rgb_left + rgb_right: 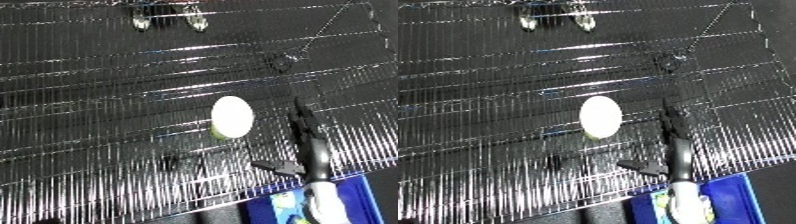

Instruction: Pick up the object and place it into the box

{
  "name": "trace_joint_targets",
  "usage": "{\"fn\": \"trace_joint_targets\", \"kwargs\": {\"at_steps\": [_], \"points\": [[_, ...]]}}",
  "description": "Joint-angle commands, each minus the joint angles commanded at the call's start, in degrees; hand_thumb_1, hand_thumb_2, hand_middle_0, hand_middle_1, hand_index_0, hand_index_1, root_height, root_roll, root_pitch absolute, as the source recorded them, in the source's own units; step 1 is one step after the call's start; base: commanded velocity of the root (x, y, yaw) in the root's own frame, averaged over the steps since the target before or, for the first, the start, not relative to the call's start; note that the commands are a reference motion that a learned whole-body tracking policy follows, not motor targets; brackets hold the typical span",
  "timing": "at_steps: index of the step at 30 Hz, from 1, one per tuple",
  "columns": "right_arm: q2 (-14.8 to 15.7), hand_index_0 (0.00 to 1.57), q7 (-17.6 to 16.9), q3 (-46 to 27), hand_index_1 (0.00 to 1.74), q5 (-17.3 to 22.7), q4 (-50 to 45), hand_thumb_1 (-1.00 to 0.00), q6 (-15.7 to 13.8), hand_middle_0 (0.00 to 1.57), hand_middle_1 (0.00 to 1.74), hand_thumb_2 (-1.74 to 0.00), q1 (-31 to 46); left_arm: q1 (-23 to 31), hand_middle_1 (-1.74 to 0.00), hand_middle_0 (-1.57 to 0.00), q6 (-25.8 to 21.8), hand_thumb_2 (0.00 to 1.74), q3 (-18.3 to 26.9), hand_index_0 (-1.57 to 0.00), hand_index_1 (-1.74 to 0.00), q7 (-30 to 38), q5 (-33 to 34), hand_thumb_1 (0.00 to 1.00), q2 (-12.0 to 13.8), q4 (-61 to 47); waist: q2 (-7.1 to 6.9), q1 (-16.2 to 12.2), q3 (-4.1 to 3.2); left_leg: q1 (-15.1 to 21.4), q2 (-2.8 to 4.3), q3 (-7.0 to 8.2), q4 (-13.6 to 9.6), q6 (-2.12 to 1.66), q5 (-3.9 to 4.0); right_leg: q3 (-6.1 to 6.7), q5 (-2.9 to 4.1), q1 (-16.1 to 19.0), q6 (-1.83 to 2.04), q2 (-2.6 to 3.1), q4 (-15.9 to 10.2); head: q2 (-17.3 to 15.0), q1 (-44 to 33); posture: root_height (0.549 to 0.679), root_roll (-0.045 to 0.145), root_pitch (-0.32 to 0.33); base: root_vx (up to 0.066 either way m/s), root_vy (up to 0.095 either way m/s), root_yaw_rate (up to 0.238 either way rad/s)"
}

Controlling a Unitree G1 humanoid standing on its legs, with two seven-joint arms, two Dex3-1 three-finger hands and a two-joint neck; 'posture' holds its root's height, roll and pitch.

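Note:
A white oval object [232, 116] with a yellow-green tinge at its lower end lies on the wire mesh surface [107, 100], near the middle of the view. My right hand [313, 155] comes in from the lower right, just right of the object and apart from it. Its fingers [303, 122] point straight away from me, the thumb [277, 168] sticks out to the left, and it holds nothing. The blue bin [366, 194] shows at the lower right corner, partly behind my white forearm [322, 202]. My left hand is out of sight.
Two shiny shoes show at the far edge of the mesh. Thin wires [315, 37] cross the upper right. Something yellow-green [286, 204] lies inside the bin beside my forearm. The mesh ends along the near edge.

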Motion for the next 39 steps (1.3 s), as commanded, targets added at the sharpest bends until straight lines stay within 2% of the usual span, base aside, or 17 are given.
{"fn": "trace_joint_targets", "kwargs": {"at_steps": [7,11,20,31,39], "points": [[-1.3,0.0,1.4,2.1,0.0,1.6,2.5,0.0,0.4,0.0,0.0,0.0,-3.8,-0.5,-1.74,-1.57,1.0,1.74,-1.6,-1.57,-1.74,1.5,-1.4,1.0,1.1,-1.2,0.81,0.8,0.0,-2.1,-0.45,-0.4,0.6,0.33,-0.27,-0.05,-0.28,-2.3,0.0,-0.26,1.1,2.5,1.2,0.644,0.04,0.098,0.035,0.007,0.03],[-1.9,0.0,2.6,3.4,0.0,2.6,4.8,0.0,0.6,0.0,0.0,0.0,-6.5,-0.8,-1.74,-1.57,0.8,1.74,-2.6,-1.57,-1.74,1.8,-2.1,1.0,1.4,-1.0,1.29,1.4,0.0,-3.5,-0.56,-0.36,0.4,0.38,-0.09,-0.29,-0.31,-3.9,0.01,-0.35,1.4,3.1,2.4,0.642,0.041,0.119,0.0,0.005,0.042],[-1.8,0.0,3.9,6.0,0.0,3.0,8.6,0.0,0.7,0.0,0.0,0.0,-10.9,-1.2,-1.74,-1.57,0.5,1.74,-4.2,-1.57,-1.74,2.0,-2.3,1.0,0.9,-1.2,1.99,2.7,0.0,-5.5,-0.87,-0.59,0.8,0.44,-0.06,-0.95,-0.59,-5.8,-0.39,-0.63,2.2,3.3,4.4,0.641,0.044,0.145,0.016,-0.001,0.057],[-2.3,0.86,3.5,7.8,0.96,3.3,12.2,-0.55,1.2,0.86,0.96,-0.96,-15.5,-1.6,-1.74,-1.57,1.0,1.74,-5.3,-1.57,-1.74,2.6,-2.8,1.0,0.7,-1.7,2.87,3.8,0.0,-6.9,-1.37,-0.64,1.0,0.7,-0.12,-1.49,-0.75,-7.3,-0.72,-1.04,2.9,3.8,6.3,0.639,0.046,0.161,0.002,0.015,0.047],[-2.3,0.86,2.7,7.5,0.96,3.3,13.0,-0.55,1.1,0.86,0.96,-0.96,-16.0,-1.3,-1.74,-1.57,0.4,1.74,-5.1,-1.57,-1.74,2.1,-3.1,1.0,0.6,-1.8,3.08,4.0,0.0,-6.7,-1.54,-0.51,0.5,0.98,-0.08,-1.47,-0.63,-7.4,-0.76,-1.02,2.8,4.7,6.7,0.639,0.044,0.165,-0.03,0.019,0.013]]}}
